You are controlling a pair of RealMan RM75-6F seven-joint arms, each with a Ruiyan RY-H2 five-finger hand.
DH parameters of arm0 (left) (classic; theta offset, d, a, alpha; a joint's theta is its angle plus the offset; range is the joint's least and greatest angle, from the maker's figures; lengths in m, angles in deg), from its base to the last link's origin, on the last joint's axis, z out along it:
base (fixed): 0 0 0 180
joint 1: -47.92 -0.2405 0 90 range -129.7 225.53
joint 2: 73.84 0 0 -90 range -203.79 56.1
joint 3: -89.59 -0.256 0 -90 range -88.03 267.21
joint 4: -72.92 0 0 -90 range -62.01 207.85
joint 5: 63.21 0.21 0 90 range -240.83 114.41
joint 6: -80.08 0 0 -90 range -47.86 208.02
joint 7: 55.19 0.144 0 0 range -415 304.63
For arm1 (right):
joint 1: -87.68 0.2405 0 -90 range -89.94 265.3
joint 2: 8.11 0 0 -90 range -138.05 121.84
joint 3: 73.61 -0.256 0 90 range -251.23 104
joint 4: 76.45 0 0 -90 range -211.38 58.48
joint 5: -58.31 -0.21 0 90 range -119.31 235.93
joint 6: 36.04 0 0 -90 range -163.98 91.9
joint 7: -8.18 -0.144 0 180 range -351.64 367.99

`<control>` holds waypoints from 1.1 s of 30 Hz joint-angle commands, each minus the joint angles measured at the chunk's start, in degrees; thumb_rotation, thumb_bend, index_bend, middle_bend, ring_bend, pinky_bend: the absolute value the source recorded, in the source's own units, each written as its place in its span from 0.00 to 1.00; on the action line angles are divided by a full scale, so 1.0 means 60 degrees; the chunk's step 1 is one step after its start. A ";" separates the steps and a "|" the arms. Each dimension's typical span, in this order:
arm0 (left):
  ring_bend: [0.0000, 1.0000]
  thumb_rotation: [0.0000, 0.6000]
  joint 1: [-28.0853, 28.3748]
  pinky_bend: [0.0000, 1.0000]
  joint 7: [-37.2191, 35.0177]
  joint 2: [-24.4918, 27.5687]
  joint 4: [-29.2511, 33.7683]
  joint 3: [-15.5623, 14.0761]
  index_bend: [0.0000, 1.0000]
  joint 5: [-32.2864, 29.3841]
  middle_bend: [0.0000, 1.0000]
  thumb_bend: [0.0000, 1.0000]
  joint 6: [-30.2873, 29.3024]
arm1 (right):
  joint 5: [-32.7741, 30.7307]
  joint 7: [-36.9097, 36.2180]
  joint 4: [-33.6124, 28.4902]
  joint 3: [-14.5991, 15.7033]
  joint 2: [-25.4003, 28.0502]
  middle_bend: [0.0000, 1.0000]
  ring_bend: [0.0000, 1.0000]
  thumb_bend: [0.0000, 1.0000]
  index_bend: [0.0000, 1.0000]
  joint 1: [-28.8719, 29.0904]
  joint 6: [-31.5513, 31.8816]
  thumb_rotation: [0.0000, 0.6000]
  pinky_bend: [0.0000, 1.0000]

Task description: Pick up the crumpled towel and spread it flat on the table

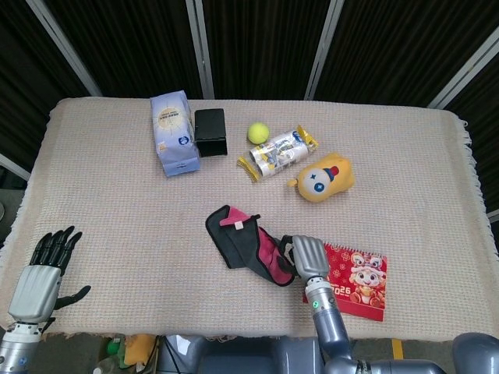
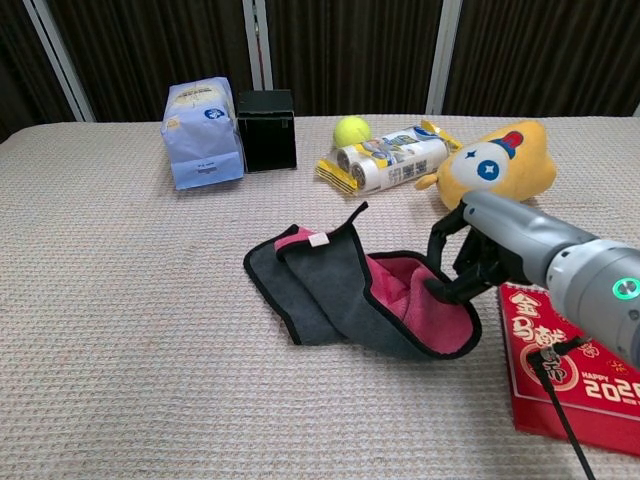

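Note:
The towel (image 1: pixel 243 243) (image 2: pixel 340 295), dark grey outside and pink inside, lies folded and bunched near the table's front middle. My right hand (image 1: pixel 306 257) (image 2: pixel 478 248) is at its right end, fingers curled down into the pink fold and gripping it. The fingertips are hidden in the cloth. The rest of the towel lies on the table. My left hand (image 1: pixel 43 273) hovers at the front left edge with fingers spread and nothing in it, far from the towel. It does not show in the chest view.
A red calendar (image 1: pixel 360 282) (image 2: pixel 570 370) lies just right of my right hand. Further back stand a blue-white packet (image 1: pixel 173 132), a black box (image 1: pixel 210 131), a tennis ball (image 1: pixel 258 132), a snack roll pack (image 1: pixel 281 152) and a yellow plush toy (image 1: pixel 326 179).

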 commanded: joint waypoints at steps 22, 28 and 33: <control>0.00 1.00 0.0077 0.00 0.0154 -0.0068 0.0035 0.0025 0.00 -0.0083 0.00 0.00 0.0145 | 0.1713 0.0176 -0.1422 -0.1416 0.1404 1.00 1.00 0.58 0.65 0.0396 0.0885 1.00 0.93; 0.00 1.00 0.0099 0.00 0.0079 -0.0071 0.0000 0.0075 0.00 -0.0182 0.00 0.00 0.0182 | 0.1671 0.0478 -0.1599 -0.1823 0.1338 1.00 1.00 0.58 0.65 0.0726 0.1003 1.00 0.93; 0.00 1.00 0.0144 0.00 0.0013 -0.0057 -0.0007 0.0127 0.00 -0.0275 0.00 0.00 0.0249 | 0.1670 0.0883 -0.1798 -0.2285 0.1231 1.00 1.00 0.58 0.66 0.1143 0.1198 1.00 0.93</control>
